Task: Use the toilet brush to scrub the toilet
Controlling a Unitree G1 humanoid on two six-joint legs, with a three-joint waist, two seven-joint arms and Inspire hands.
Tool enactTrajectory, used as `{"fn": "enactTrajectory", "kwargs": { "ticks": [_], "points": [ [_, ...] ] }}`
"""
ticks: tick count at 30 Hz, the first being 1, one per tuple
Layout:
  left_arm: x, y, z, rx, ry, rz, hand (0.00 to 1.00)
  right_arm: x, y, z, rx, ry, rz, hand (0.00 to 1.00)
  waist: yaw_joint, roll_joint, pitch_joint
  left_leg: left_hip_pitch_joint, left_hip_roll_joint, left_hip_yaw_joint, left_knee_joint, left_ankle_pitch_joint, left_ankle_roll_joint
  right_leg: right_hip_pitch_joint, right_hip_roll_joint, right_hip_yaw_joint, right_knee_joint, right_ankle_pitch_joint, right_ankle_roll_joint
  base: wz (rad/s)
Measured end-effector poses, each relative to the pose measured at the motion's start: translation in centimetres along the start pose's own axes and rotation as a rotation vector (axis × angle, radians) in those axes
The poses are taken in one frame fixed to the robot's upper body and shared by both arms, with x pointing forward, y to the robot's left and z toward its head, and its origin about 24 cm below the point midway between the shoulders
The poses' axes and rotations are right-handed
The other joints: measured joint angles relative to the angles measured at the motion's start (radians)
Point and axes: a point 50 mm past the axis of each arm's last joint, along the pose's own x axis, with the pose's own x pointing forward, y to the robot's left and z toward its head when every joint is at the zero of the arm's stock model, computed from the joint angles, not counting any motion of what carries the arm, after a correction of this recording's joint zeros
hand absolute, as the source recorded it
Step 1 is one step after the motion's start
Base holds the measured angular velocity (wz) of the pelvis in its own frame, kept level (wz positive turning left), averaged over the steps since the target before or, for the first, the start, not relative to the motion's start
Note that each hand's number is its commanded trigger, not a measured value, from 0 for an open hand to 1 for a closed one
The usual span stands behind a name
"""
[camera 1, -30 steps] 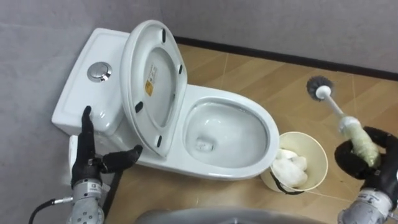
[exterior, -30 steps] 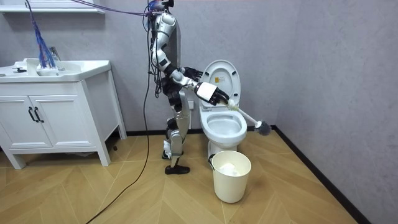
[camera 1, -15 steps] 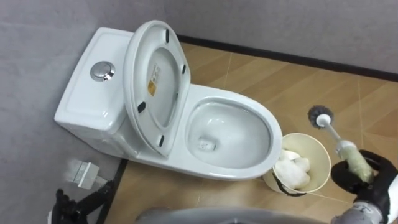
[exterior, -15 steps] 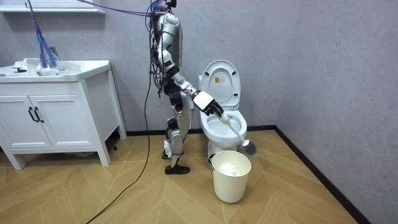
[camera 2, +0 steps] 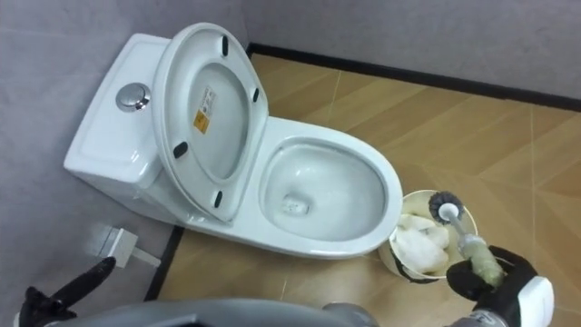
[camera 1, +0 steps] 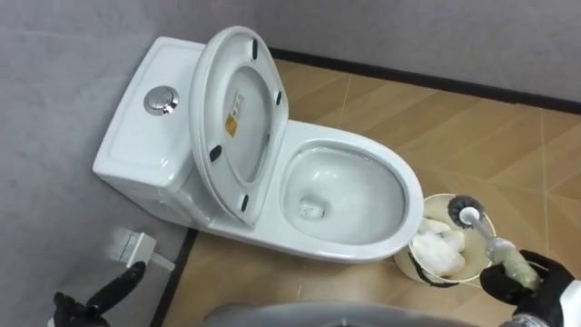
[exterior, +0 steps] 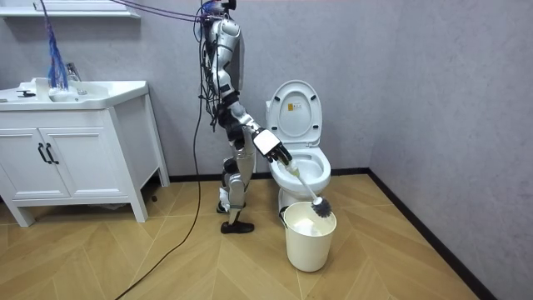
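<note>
The white toilet (camera 1: 349,195) stands with its seat and lid (camera 1: 238,113) raised against the tank (camera 1: 150,127); the bowl is open. My right hand (camera 1: 522,282) is shut on the pale grip of the toilet brush at the lower right. The brush's dark bristle head (camera 1: 461,207) hangs over the rim of the cream bin (camera 1: 427,272) beside the bowl. White wads lie inside the bin. My left hand (camera 1: 86,304) is low at the lower left with fingers straight, holding nothing. In the room view I stand beside the toilet (exterior: 300,167), with the brush head (exterior: 321,205) above the bin (exterior: 310,237).
A small white fitting (camera 1: 136,247) sits low on the grey wall left of the toilet base. A dark skirting runs along the far wall. A white sink cabinet (exterior: 75,158) stands at the room view's left. Wooden floor lies open right of the bin.
My right hand has lowered the brush from out over the floor down to the bin's rim. My left hand has dropped from beside the tank to the lower left. The eye view shifted slightly.
</note>
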Motion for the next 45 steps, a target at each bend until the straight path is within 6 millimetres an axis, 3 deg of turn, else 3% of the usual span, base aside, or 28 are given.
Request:
{"fn": "enactTrajectory", "kwargs": {
  "ticks": [6,12,13,14,20,26,34,45],
  "points": [
    [-0.2,1.8,-2.1,0.239,0.049,0.031,0.0,-0.5,0.2,-0.6,0.0,0.024,0.008,1.0,-0.008,-0.002,-0.0024,0.028,-0.002,0.0,0.0,0.0,0.0,0.038,0.0,-0.002,-0.019,0.001,0.0,-0.01],
    [-0.6,3.2,-4.1,0.447,0.134,0.021,0.0,-0.3,0.7,-0.9,-0.007,0.061,0.031,1.0,-0.022,0.001,0.0,0.027,0.0,0.004,0.0,0.0,0.0,0.037,0.003,0.007,-0.022,0.002,0.001,0.0],
    [-0.6,3.2,-4.2,0.473,0.137,0.017,0.0,-0.3,0.8,-0.9,-0.011,0.064,0.034,0.76,-0.024,0.001,0.0001,0.026,-0.001,0.004,0.0,0.0,0.0,0.036,0.003,0.006,-0.021,0.002,0.001,0.04],
    [-0.6,3.3,-4.4,0.526,0.141,0.009,0.0,-0.2,1.0,-1.0,-0.02,0.078,0.046,0.0,-0.03,0.002,0.0004,0.026,-0.001,0.005,0.0,0.0,0.0,0.036,0.003,0.006,-0.021,0.002,0.001,0.0],
    [0.0,1.0,-3.5,0.766,0.055,-0.1,0.0,-0.1,1.5,-1.5,-0.039,0.125,0.099,0.0,-0.039,0.009,0.0043,0.021,0.0,-0.001,0.0,-0.003,0.002,0.034,0.002,-0.001,-0.021,0.004,0.002,0.03],
    [0.5,-1.4,-2.6,0.836,-0.015,-0.161,0.0,0.1,1.7,-1.6,-0.05,0.134,0.107,0.0,-0.05,0.009,0.0043,0.021,-0.001,0.001,0.0,-0.004,0.002,0.032,0.001,0.0,-0.02,0.005,0.004,-0.01],
    [0.5,-1.5,-2.6,0.863,-0.024,-0.169,0.0,0.7,2.3,-0.8,-0.049,0.132,0.123,0.0,-0.058,0.013,0.0027,0.022,-0.002,0.001,0.001,-0.004,0.002,0.032,0.001,0.003,-0.024,0.005,0.004,-0.01],
    [0.2,0.1,-3.7,0.918,0.047,-0.156,0.0,0.5,2.7,-1.7,-0.077,0.182,0.216,0.0,-0.055,0.019,0.0021,0.027,-0.001,0.002,0.001,-0.004,0.002,0.035,0.003,0.015,-0.024,0.005,0.003,-0.02]
  ]
}}
